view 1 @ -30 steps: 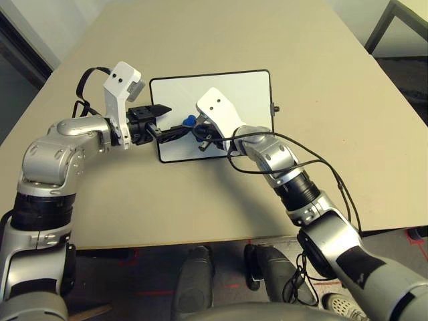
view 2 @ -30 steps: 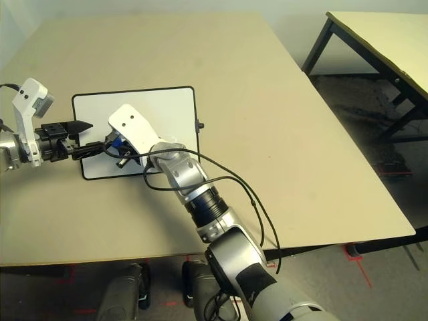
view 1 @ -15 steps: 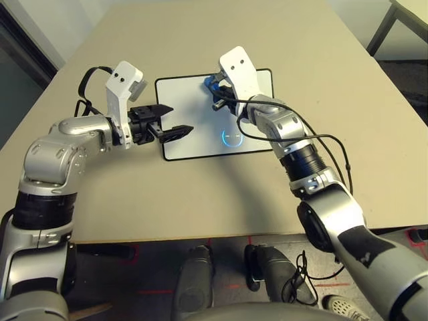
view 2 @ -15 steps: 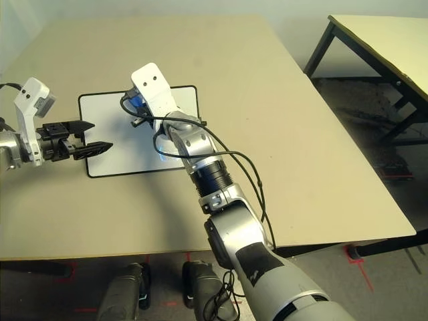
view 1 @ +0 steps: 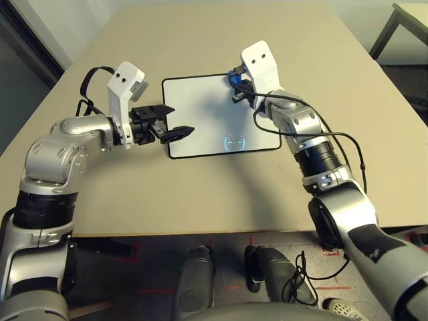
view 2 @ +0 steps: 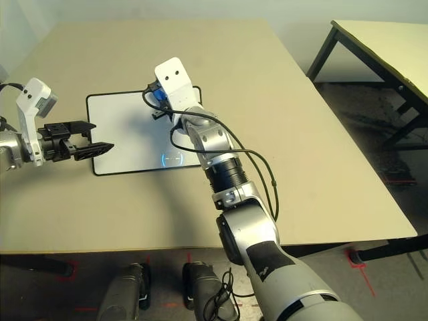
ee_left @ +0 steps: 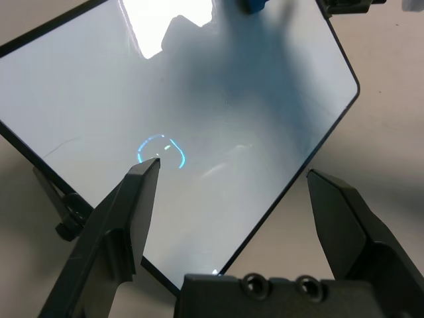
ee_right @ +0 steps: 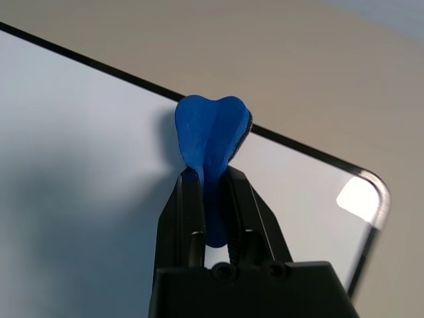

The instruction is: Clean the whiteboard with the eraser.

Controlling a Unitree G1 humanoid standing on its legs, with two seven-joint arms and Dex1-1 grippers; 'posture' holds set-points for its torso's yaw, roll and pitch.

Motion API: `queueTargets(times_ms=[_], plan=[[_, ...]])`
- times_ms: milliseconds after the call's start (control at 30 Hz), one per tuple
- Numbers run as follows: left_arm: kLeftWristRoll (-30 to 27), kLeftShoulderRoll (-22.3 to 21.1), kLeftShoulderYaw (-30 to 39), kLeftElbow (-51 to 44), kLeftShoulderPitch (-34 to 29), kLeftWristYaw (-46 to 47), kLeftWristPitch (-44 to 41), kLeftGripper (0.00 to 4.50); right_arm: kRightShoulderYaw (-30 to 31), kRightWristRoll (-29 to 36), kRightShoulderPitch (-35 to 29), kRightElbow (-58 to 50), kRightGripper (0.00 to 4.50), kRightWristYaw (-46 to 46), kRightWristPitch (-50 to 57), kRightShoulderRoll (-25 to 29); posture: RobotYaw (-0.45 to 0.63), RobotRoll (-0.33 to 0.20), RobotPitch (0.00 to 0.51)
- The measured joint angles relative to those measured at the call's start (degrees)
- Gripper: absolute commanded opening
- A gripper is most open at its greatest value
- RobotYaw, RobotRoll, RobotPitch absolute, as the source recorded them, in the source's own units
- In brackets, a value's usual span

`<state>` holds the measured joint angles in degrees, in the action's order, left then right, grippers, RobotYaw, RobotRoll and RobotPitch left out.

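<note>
The whiteboard [view 1: 214, 117] sits tilted on a stand above the table, white with a thin black frame and a glowing blue face mark [view 1: 234, 142] near its front right. My right gripper [ee_right: 213, 199] is shut on the blue eraser [ee_right: 211, 136], which sits right of the board's middle, by the far edge. The eraser [view 1: 238, 77] peeks out beside the white wrist housing. My left gripper [view 1: 177, 120] hangs open over the board's left edge, nothing between its fingers [ee_left: 126, 218].
The beige table [view 1: 200, 194] spreads wide around the board. A second table [view 2: 381, 40] with dark legs stands off to the right across a gap of floor. A black cable [view 1: 334, 144] loops along my right forearm.
My right gripper swept the eraser from the board's near middle up to the far edge, right of the middle, uncovering the face mark. The board shifted slightly. The left gripper stayed open in place.
</note>
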<state>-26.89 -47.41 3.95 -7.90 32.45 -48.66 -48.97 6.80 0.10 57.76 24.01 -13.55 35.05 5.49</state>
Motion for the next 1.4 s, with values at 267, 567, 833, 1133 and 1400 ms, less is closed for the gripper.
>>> queueTargets(times_ms=[267,567,833,1133,1400], plan=[[0.15,0.38,-0.19,0.99,0.23,0.02,0.51,4.50,-0.72,0.36,-1.25,-3.25,0.29,-0.11,2.44,1.34,0.10,0.000,0.174],[2.83,5.28,5.72,8.01,5.59,7.67,12.94,4.50,-9.48,4.94,4.86,-15.13,0.29,0.70,15.45,5.16,0.10,0.000,0.174],[6.62,7.67,14.17,18.26,5.20,16.63,28.76,4.50,-13.84,4.37,1.38,-18.68,0.29,2.21,26.01,16.50,0.09,0.000,0.183],[6.29,10.08,22.04,29.58,4.41,24.87,36.63,4.50,-11.02,4.71,-12.17,-24.11,0.29,0.94,38.81,18.14,0.09,0.000,0.182],[6.01,12.51,22.09,33.02,1.31,26.49,36.95,4.50,-10.00,5.01,-13.72,-23.93,0.29,0.71,41.24,17.16,0.10,0.000,0.174]])
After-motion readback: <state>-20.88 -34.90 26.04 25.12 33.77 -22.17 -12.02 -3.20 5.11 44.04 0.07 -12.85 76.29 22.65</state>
